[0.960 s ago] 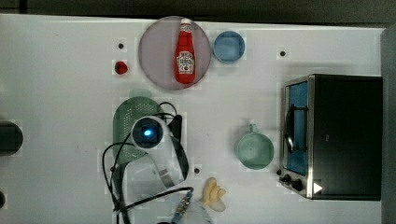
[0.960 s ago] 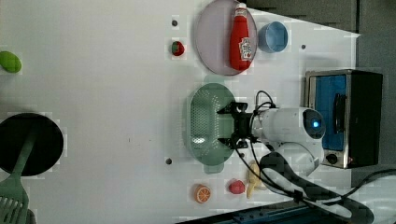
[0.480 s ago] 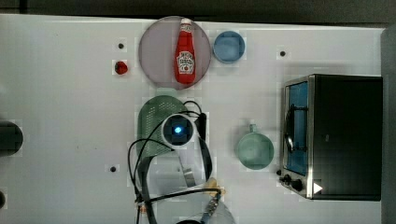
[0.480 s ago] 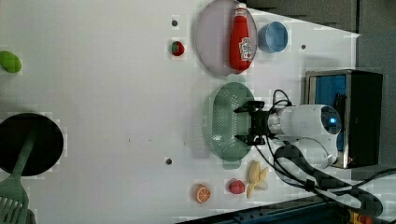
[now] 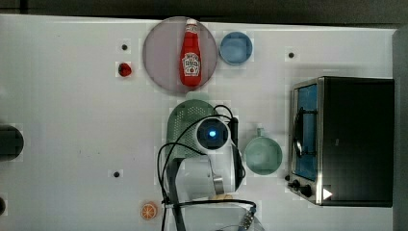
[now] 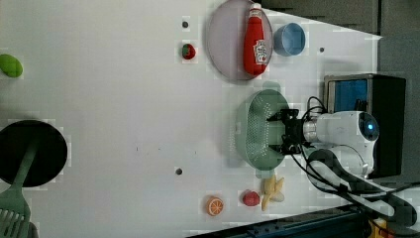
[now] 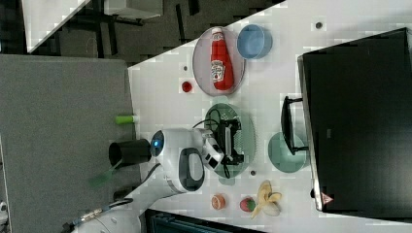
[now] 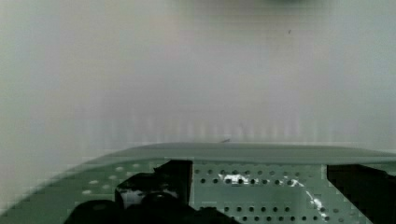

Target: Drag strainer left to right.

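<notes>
Strainer (image 5: 185, 120) first: in the top view the pale green colander lies just below the grey plate (image 5: 161, 57) that carries the ketchup bottle (image 5: 190, 55), with the arm's white wrist covering its lower right part. Half a second earlier it lay further toward the top view's left, and further still before that — so the drag is under way and carrying it rightward. The teal mug (image 5: 262, 155) now stands near on the top view's right, with the toaster oven (image 5: 353, 139) beyond it.

In the left view the gripper (image 6: 287, 132) reaches into the strainer's basin, fingers spread wide apart and gripping nothing, apparently pushing from inside. A blue bowl (image 6: 288, 38) sits beside the plate; a banana (image 6: 271, 191), a strawberry (image 6: 250, 198) and an orange slice (image 6: 215, 205) lie below the strainer.

The right view shows the same posture, the black fingers inside the basin and the mug close by at the right view's right.

The wrist view looks along the perforated wall, a dark finger (image 8: 168, 179) at each side. Judged from this, little room remains before the mug, so the drag looks near its end.
</notes>
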Controlling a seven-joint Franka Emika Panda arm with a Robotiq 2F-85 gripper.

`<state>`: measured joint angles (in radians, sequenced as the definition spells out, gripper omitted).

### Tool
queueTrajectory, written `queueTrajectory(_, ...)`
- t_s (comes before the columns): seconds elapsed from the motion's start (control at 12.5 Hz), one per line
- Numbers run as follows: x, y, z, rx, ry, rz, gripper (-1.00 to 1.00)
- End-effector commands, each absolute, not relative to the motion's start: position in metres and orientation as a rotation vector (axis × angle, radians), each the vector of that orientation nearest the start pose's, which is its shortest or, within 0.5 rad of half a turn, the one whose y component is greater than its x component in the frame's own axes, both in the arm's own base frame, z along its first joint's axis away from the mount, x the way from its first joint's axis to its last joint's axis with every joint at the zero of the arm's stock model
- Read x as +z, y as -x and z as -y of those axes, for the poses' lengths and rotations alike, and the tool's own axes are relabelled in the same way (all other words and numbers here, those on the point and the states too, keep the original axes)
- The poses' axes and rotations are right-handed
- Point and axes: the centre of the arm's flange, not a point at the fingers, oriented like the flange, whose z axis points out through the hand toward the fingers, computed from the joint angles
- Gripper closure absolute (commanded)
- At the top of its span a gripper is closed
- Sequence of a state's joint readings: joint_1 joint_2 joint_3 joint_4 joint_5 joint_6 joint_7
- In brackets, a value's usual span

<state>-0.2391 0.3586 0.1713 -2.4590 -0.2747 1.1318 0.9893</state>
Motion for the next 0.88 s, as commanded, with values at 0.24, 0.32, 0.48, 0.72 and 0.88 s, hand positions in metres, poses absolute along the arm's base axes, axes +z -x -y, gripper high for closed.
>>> queueTrajectory(0.24, 0.163, -0.472, 0.064, -0.002, 2.311, -2.259, -1.00)
queueTrajectory(0.32, 0.163, -0.471, 0.067, -0.004, 2.305, -2.268, -1.00)
queueTrajectory(0.48, 0.166, -0.473, 0.061, -0.009, 2.317, -2.247, -1.00)
queueTrajectory(0.72, 0.198, -0.482, 0.040, -0.042, 2.479, -2.053, -1.00)
queueTrajectory(0.88, 0.237, -0.487, 0.036, -0.058, 2.607, -1.930, -1.00)
